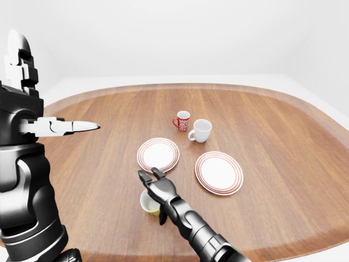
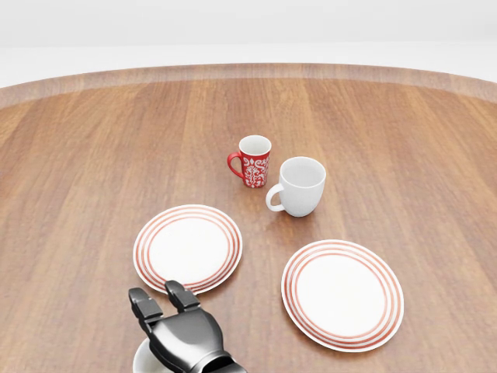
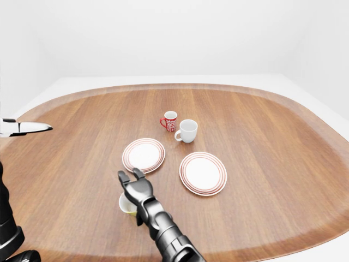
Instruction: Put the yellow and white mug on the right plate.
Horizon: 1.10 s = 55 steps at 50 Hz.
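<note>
Here the black robotic right hand [image 1: 156, 187], fingers open, hovers over the yellow and white mug [image 1: 149, 203]; the red-ringed right plate [image 1: 218, 172] lies well right.

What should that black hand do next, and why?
Probably lower and close its fingers round the yellow and white mug. The right hand hovers over the mug with fingers open, gripping nothing, and the right plate stands bare, off to the mug's right.
</note>
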### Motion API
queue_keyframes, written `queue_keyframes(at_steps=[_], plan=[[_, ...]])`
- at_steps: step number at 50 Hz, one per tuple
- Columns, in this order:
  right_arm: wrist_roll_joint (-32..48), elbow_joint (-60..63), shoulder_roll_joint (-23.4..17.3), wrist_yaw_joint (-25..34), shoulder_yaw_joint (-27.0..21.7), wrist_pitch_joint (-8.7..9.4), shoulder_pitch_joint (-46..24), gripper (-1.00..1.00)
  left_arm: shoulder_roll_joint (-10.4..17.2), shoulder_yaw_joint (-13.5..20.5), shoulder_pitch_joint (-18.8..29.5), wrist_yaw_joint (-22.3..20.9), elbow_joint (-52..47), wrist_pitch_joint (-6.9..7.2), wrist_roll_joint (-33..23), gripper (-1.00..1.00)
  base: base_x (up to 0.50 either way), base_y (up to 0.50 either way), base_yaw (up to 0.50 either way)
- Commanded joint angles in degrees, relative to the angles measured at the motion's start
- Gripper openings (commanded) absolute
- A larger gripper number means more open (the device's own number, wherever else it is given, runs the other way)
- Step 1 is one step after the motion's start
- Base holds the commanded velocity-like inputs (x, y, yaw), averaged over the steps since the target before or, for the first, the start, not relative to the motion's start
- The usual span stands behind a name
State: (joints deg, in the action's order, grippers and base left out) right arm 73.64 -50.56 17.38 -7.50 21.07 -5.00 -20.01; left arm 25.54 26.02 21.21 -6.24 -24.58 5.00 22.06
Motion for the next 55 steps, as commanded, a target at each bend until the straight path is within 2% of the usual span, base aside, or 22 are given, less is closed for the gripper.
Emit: queue_keyframes(at_steps=[1, 28, 37, 38, 39, 40, 55], plan=[[-0.42, -0.87, -0.14, -0.42, -0.2, 0.0, 0.01, 1.0, -0.08, -0.07, -0.08, -0.01, -0.17, 0.0, -0.06, 1.0, 0.0, 0.0, 0.0], [-1.12, -10.37, 0.39, -5.31, -1.57, 0.0, -3.2, 1.0, -0.25, -0.2, -0.11, 0.0, -0.61, 0.0, -0.03, 1.0, 0.0, 0.0, 0.0], [-0.76, -8.48, 0.25, -4.29, -1.22, 0.0, -1.96, 1.0, -0.17, -0.1, 0.07, 0.05, -0.67, 0.0, 0.07, 1.0, 0.0, 0.0, 0.0], [-0.79, -8.17, 0.24, -4.1, -1.24, 0.0, -1.82, 0.46, -0.13, -0.06, 0.1, 0.07, -0.75, 0.0, 0.11, 1.0, 0.0, 0.0, 0.0], [-0.86, -8.27, 0.21, -4.19, -1.32, 0.0, -1.95, -0.52, -0.1, -0.03, 0.13, 0.11, -0.79, 0.0, 0.16, 1.0, 0.0, 0.0, 0.0], [-0.98, -8.76, 0.19, -4.42, -1.44, 0.0, -2.34, -1.0, -0.11, -0.03, 0.08, 0.08, -0.8, 0.0, 0.17, 1.0, 0.0, 0.0, 0.0], [-1.29, -8.73, 0.27, -4.55, -1.67, 0.0, -2.7, -1.0, 0.03, 0.24, 0.12, 0.24, -1.07, 0.0, 0.62, 1.0, 0.0, 0.0, 0.0]])
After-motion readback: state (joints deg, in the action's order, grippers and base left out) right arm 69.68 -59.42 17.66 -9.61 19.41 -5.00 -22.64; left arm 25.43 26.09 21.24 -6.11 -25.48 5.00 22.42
